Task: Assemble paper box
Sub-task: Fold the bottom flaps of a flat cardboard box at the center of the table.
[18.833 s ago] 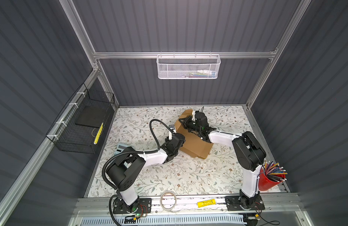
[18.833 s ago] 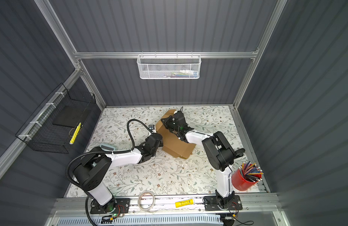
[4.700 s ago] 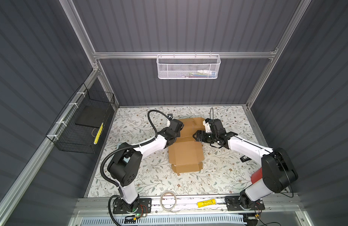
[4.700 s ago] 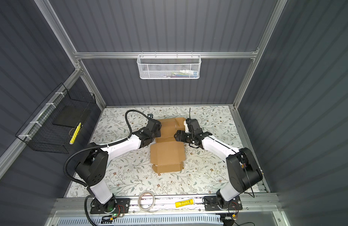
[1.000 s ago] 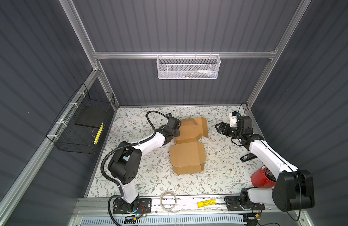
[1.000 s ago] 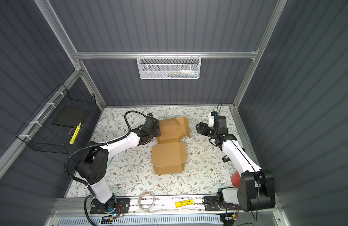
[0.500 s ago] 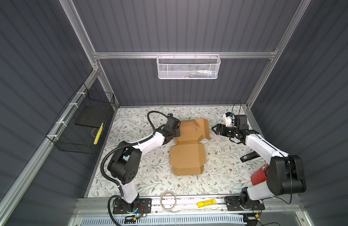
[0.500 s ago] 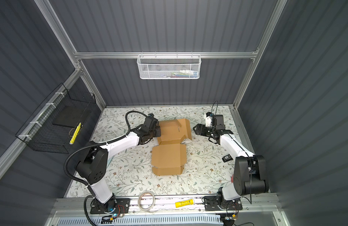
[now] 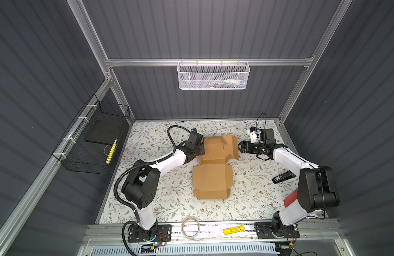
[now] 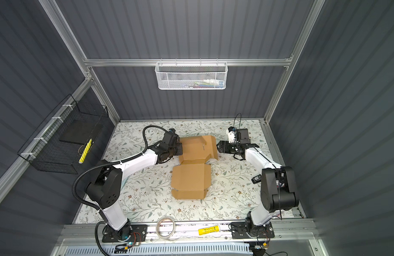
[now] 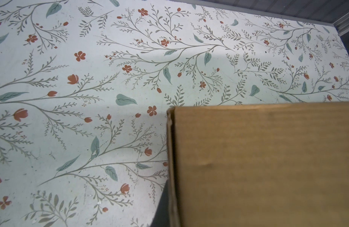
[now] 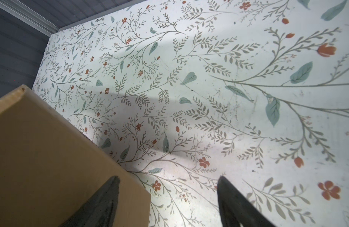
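Observation:
The paper box point(image 9: 212, 177) is brown cardboard in the middle of the flowered table point(image 9: 253, 199), seen in both top views. Its near part lies flat. Its far panel point(image 9: 218, 146) lies back with raised flaps. My left gripper point(image 9: 200, 149) is shut on that panel's left edge. In the left wrist view one dark finger point(image 11: 162, 204) presses along the cardboard point(image 11: 267, 167). My right gripper point(image 9: 240, 146) stands open at the panel's right flap. In the right wrist view the flap's corner point(image 12: 52, 157) reaches between the spread fingers of the right gripper point(image 12: 167, 177).
A tape roll point(image 9: 191, 228) and a yellow tube point(image 9: 233, 230) lie on the front rail. A black device point(image 9: 282, 177) lies at the right, and a red cup point(image 9: 290, 198) shows behind the right arm. A wire basket point(image 9: 96, 141) hangs on the left wall, a white mesh basket point(image 9: 213, 75) at the back.
My right arm has swung right, bringing its now open gripper from over the box to the panel's right flap. The left gripper has closed on the left edge.

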### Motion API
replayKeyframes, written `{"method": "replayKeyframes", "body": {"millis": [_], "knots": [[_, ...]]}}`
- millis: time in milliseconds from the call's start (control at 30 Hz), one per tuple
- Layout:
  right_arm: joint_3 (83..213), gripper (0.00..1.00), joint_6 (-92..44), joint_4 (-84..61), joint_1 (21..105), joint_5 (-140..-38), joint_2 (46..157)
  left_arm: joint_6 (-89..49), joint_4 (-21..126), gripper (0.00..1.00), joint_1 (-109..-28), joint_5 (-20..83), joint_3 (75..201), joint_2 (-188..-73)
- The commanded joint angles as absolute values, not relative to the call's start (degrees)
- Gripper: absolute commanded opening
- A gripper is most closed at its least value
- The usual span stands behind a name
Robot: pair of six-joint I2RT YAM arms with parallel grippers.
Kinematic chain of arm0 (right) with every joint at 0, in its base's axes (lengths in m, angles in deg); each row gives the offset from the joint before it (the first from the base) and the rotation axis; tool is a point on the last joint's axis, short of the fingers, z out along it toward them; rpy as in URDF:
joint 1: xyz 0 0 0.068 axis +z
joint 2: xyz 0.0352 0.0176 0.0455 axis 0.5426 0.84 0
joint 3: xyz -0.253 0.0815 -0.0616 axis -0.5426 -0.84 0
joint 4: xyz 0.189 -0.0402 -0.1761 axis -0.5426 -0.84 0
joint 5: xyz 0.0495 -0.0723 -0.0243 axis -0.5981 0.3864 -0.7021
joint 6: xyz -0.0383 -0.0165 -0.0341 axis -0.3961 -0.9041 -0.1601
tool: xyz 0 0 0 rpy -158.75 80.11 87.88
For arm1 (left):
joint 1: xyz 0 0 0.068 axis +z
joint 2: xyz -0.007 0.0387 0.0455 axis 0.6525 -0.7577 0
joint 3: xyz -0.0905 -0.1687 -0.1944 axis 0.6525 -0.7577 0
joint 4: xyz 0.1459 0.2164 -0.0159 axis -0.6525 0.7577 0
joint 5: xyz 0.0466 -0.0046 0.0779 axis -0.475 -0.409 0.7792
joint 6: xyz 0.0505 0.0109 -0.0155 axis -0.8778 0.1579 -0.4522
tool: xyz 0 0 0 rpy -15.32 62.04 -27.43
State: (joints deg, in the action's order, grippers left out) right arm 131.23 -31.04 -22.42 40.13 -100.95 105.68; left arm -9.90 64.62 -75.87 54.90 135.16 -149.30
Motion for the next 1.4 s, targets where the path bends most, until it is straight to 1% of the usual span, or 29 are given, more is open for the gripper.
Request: {"method": "replayKeyframes", "body": {"millis": [0,400,733,1367], "knots": [[133.0,0.79,-33.8,-23.6,41.3,-99.3,106.7,-11.0,63.9,0.00,-75.5,53.5,136.9,-147.3],[132.7,0.79,-35.2,-22.8,43.9,-100.2,106.5,-11.2,64.0,0.00,-75.4,53.0,137.3,-147.7],[131.5,0.79,-34.6,-22.0,46.8,-102.3,104.4,-10.9,64.5,0.00,-75.5,53.5,137.8,-148.2],[129.3,0.79,-32.6,-20.7,50.1,-103.1,100.7,-10.4,64.5,0.00,-75.5,53.4,137.9,-148.8]]}}
